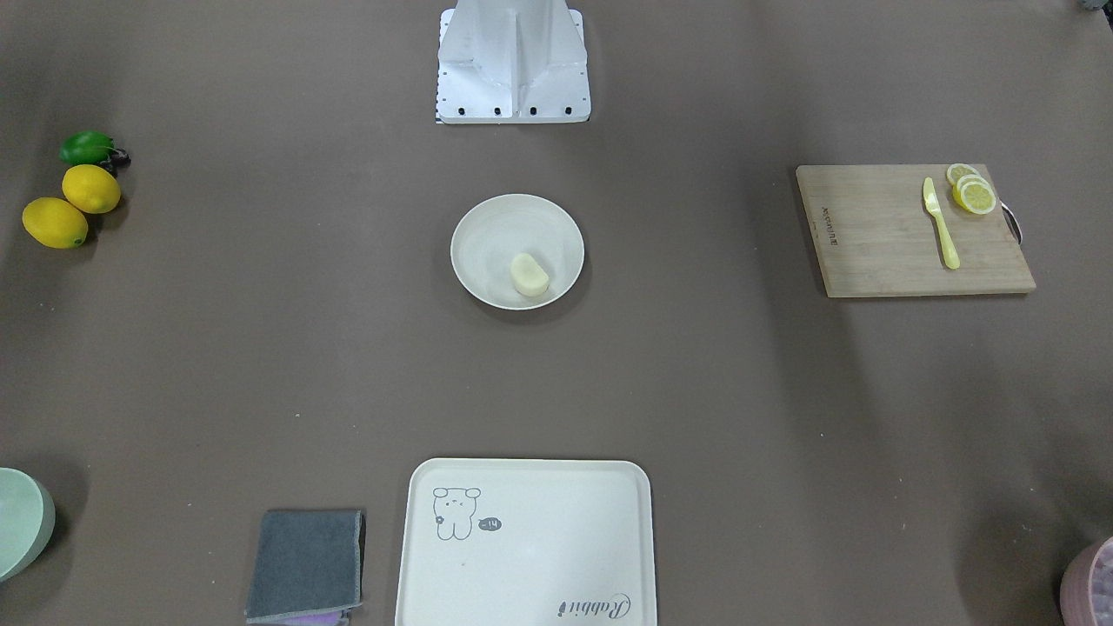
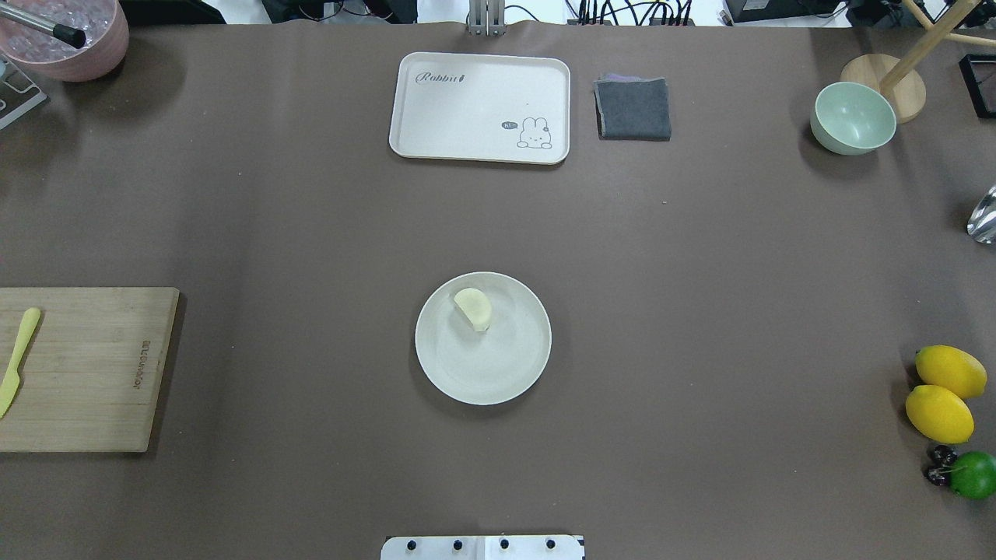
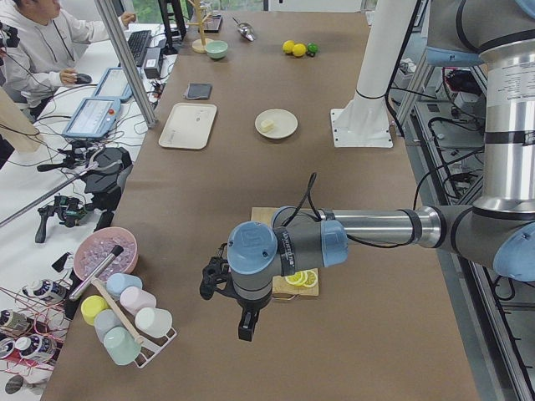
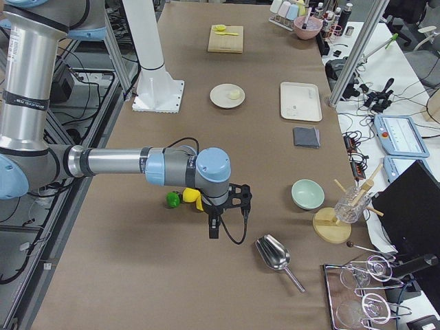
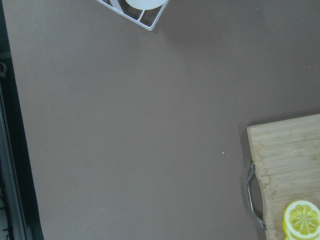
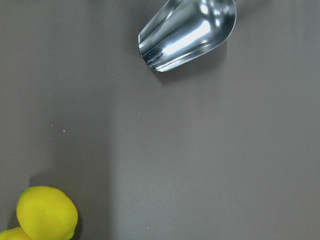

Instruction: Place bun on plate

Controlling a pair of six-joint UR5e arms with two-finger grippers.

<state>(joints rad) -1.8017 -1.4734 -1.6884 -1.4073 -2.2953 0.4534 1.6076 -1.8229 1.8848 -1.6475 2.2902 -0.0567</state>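
Bun (image 2: 473, 308) rests inside plate (image 2: 498, 377), off-centre near rim; a nudge could roll it out. Left gripper (image 3: 245, 326), right gripper (image 4: 214, 229) well away; released or clenched: cannot tell.

Opposite steep views, plate (image 1: 491, 230) shared

Small pale cream bun (image 2: 473, 309) sat on round cream-white plate (image 2: 486, 379), near its far-left rim. Plate at table centre. Rectangular cream tray (image 2: 467, 109) lay beyond plate, folded grey cloth (image 2: 633, 108) just right of tray. Bamboo cutting board (image 2: 85, 369) far left, two yellow lemons (image 2: 939, 413) far right.
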